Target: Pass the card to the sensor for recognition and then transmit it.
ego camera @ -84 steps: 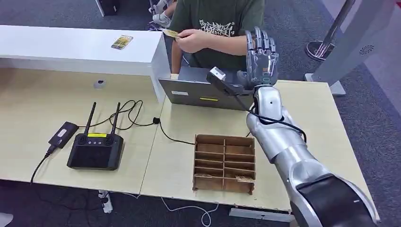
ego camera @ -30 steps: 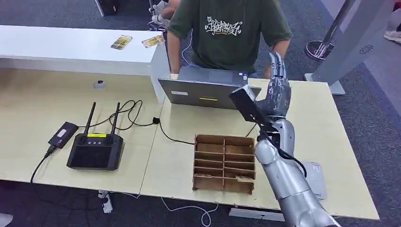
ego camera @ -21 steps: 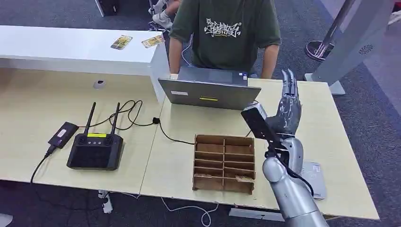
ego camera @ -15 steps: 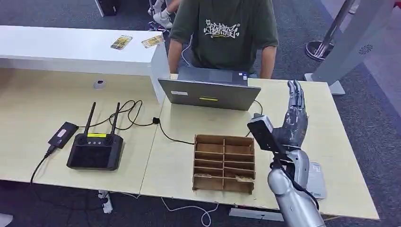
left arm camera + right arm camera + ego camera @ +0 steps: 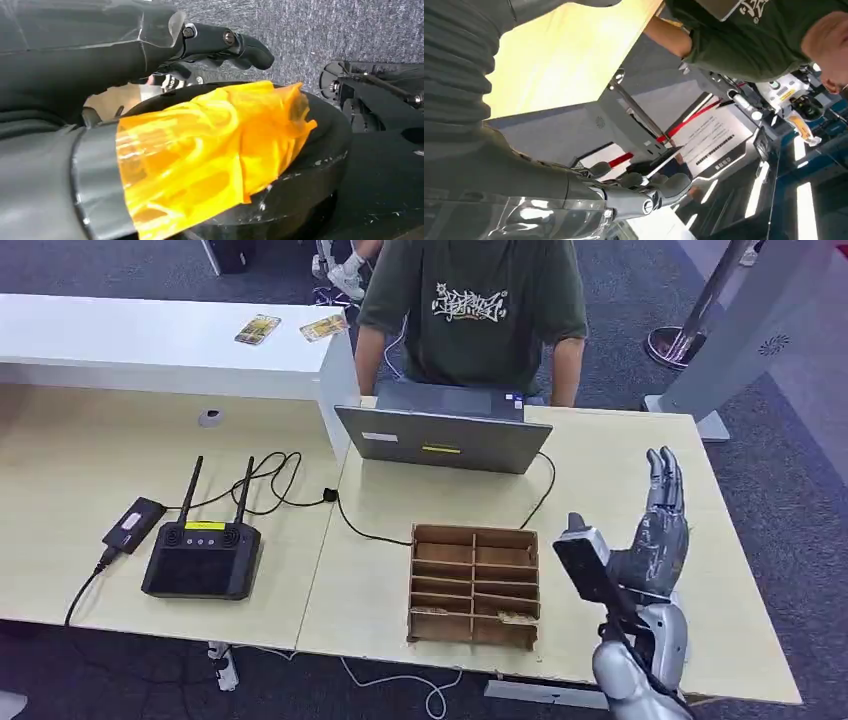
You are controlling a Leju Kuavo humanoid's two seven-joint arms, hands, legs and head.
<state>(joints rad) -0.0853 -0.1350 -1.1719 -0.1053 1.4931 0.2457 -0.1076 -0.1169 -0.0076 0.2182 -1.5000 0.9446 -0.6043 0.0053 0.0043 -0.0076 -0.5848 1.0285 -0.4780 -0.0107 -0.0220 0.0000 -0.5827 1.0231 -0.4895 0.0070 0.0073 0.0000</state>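
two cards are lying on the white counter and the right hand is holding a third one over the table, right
Not quite. Two cards do lie on the white counter, but the right hand over the table holds nothing; its fingers are open and upright in the head view.

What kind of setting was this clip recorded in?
Probably an office or lab made up as a reception counter: a person at a laptop on a pale wooden desk, grey carpet, a white counter with cards, and a wooden divider tray.
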